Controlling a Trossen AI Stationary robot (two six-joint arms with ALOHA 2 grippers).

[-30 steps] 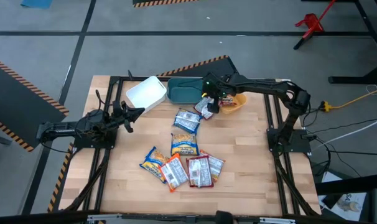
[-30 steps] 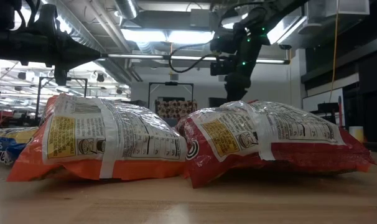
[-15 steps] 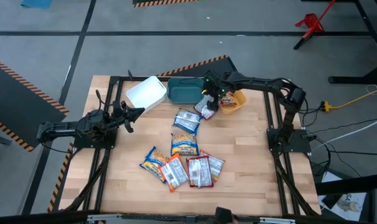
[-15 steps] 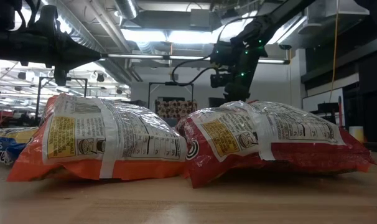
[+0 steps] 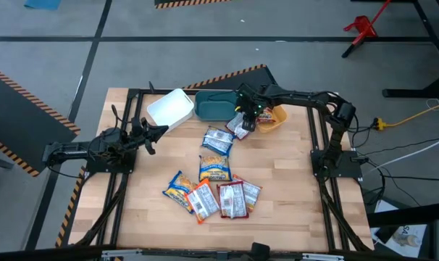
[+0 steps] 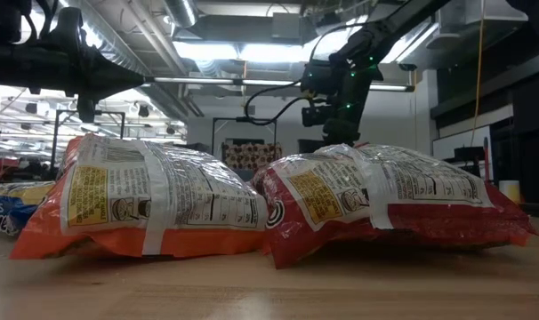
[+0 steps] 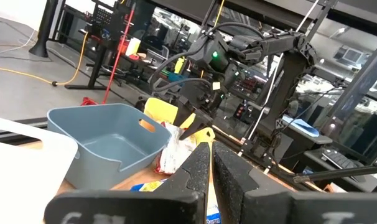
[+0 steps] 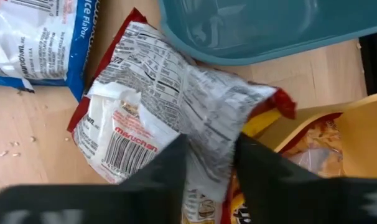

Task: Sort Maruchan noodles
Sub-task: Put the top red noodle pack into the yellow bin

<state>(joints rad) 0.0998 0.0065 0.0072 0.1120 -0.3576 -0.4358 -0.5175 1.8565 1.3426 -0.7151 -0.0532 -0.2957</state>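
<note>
Two arms, one red packet pinched beside the teal bin

Two dark arms share a wooden worktop [image 5: 277,217] strewn with Maruchan noodles. The right hand [image 8: 210,163] reaches down at the far side of the worktop, its fingers [image 8: 170,174] closed on a red-edged packet [image 8: 176,93] that lies back-side up, barcode and nutrition print showing. That packet sits just beside the teal bin [image 5: 214,106], on its right flank, between it and the orange bin [image 5: 274,120], where another packet rests inside. A blue-and-white packet [image 5: 218,139] lies near the teal bin's front edge, and a second blue one [image 5: 214,168] lies farther toward the front. Well apart from the teal bin, a cluster of about four packets [image 5: 211,197] in orange, red and blue lies fanned together near the worktop's front; from table height, an orange packet [image 6: 154,209] and a red packet [image 6: 385,200] of that cluster touch side by side. The white bin [image 5: 170,109] stands touching the teal bin's left side. The left hand [image 5: 151,135] waits above the worktop's left edge, well left of the teal bin, its fingers [image 7: 198,171] pressed together on nothing.
</note>
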